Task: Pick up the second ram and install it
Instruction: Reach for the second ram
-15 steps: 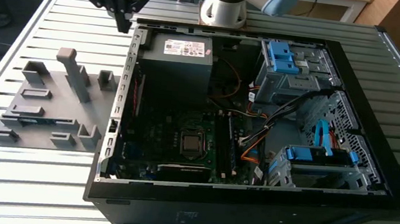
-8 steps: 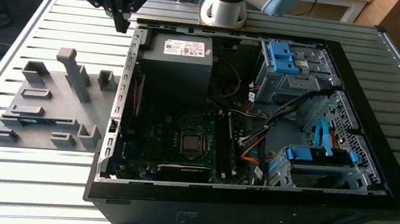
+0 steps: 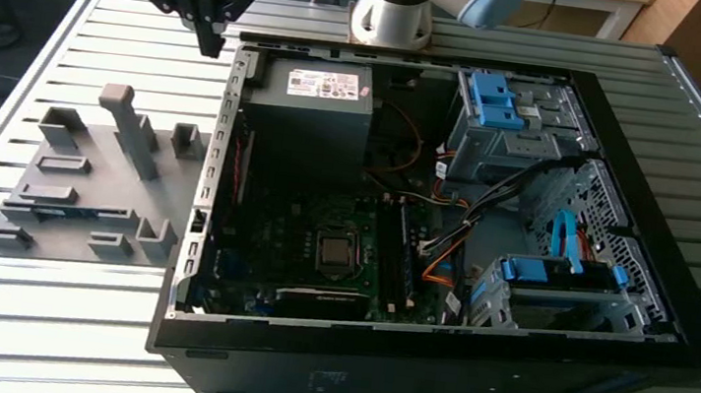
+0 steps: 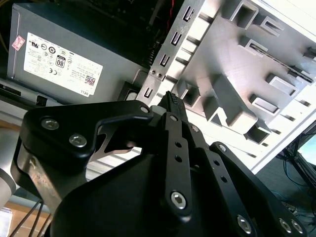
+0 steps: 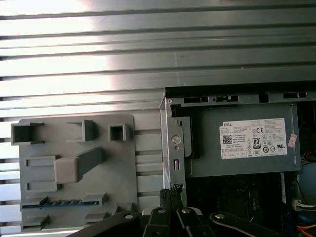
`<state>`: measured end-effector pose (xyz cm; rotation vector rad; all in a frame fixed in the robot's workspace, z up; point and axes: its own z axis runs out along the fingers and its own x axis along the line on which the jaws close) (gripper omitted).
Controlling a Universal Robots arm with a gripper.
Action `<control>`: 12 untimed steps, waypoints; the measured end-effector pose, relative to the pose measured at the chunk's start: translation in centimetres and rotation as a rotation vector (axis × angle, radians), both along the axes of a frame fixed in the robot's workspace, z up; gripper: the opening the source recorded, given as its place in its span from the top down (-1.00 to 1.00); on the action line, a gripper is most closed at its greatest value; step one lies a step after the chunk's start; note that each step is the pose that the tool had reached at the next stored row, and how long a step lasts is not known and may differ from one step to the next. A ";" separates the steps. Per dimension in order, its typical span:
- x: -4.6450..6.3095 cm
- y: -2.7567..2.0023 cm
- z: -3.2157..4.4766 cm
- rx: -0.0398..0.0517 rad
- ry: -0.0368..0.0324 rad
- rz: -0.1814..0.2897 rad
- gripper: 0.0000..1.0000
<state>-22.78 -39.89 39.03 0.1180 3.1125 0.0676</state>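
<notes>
Exterior view: jaws together, empty, by the case [image 3: 436, 380] corner, well apart from the second ram [image 3: 68, 213].

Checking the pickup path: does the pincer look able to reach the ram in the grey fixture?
Probably yes. The second ram lies uncovered in the grey fixture, open from above; the pincer hangs nearby, shut. The fixture's tall post might need skirting.

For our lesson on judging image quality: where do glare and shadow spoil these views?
First wrist view: bright glare on the slatted table; exterior view: dim inside the computer case; second wrist view: dark tool against a washed-out grey holder.
</notes>
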 end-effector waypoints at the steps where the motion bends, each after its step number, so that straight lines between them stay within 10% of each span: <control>1: 0.0 0.00 0.00 0.0001 0.0000 0.000 0.79; 12: -0.4 0.00 -0.01 0.0000 0.0000 0.000 0.79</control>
